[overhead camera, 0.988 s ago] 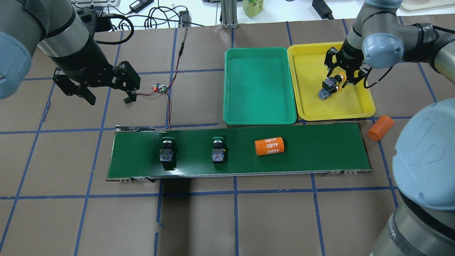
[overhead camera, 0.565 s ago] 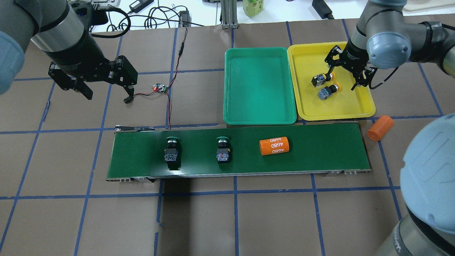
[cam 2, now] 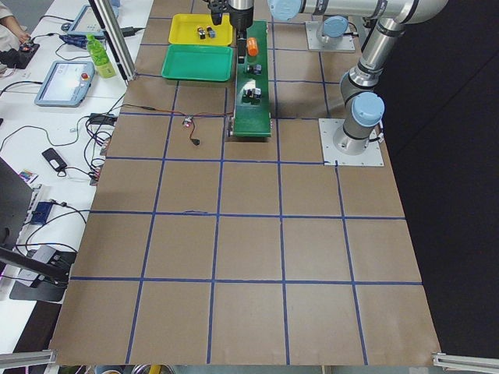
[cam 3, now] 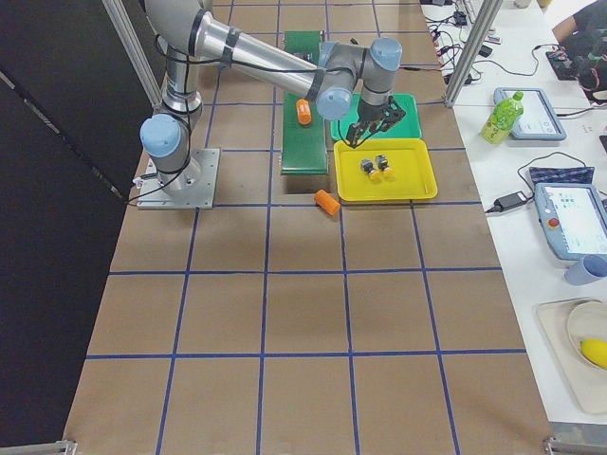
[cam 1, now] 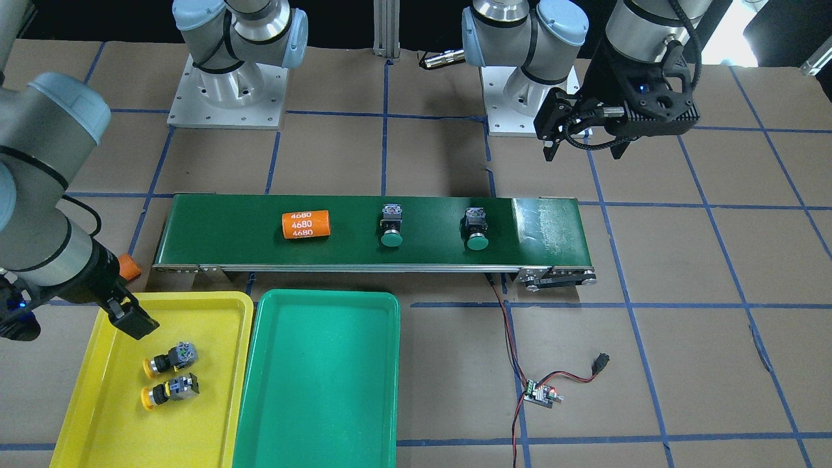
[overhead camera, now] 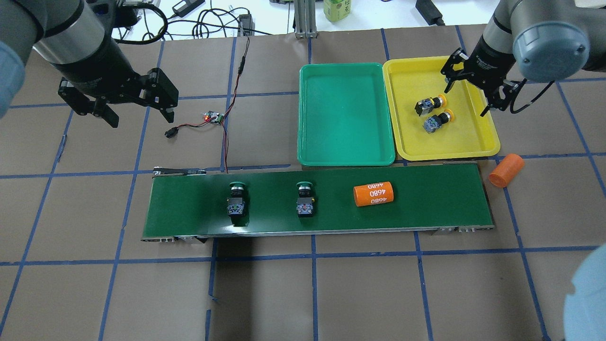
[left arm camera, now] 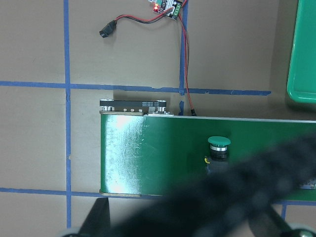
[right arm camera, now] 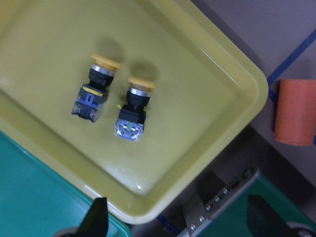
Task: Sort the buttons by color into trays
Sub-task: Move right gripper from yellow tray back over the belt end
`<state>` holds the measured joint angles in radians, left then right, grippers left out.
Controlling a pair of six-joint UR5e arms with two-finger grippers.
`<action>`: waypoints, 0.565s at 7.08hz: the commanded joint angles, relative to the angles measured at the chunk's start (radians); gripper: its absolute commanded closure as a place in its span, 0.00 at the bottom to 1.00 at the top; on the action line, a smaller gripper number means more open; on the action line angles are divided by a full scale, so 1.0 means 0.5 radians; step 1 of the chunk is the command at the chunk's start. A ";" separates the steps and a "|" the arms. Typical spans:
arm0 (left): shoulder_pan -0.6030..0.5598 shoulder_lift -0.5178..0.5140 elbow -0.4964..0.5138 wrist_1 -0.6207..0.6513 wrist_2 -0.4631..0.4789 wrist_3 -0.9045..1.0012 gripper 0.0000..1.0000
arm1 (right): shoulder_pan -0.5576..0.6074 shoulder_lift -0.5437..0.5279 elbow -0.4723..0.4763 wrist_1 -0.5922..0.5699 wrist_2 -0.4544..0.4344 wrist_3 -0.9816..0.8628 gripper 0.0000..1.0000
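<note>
Two yellow-capped buttons (overhead camera: 428, 105) (overhead camera: 438, 121) lie on their sides in the yellow tray (overhead camera: 440, 142). My right gripper (overhead camera: 466, 100) hangs open above the tray's far right part, just beyond them, holding nothing. The right wrist view looks down on both yellow buttons (right arm camera: 96, 89) (right arm camera: 134, 108). The green tray (overhead camera: 345, 113) beside it holds nothing. Two green-capped buttons (overhead camera: 236, 201) (overhead camera: 305, 201) lie on the dark-green conveyor belt (overhead camera: 426, 208). My left gripper (overhead camera: 140, 113) is open over the table beyond the belt's left end, and its wrist view shows one green button (left arm camera: 218, 147).
An orange cylinder printed "4680" (overhead camera: 374, 194) lies on the belt, right of the green buttons. Another orange cylinder (overhead camera: 506, 170) lies on the table past the belt's right end. A small circuit board (overhead camera: 213, 117) with red and black wires sits beyond the belt's left part.
My right gripper opened, let a yellow button go beside the other in the yellow tray, and drew back to the right. The belt carried the green buttons and cylinder rightward. The left gripper stayed about where it was.
</note>
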<state>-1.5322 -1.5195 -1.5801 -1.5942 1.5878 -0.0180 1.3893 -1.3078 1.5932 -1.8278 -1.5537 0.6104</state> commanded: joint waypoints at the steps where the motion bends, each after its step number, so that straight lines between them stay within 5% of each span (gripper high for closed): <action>1: 0.006 -0.001 0.003 0.004 -0.003 -0.001 0.00 | 0.107 -0.252 0.038 0.267 0.012 -0.441 0.00; 4: 0.009 -0.001 0.003 0.028 -0.012 -0.019 0.00 | 0.191 -0.403 0.047 0.391 0.012 -1.059 0.00</action>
<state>-1.5282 -1.5197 -1.5775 -1.5888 1.5841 -0.0215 1.4636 -1.4821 1.6131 -1.6471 -1.5468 0.2245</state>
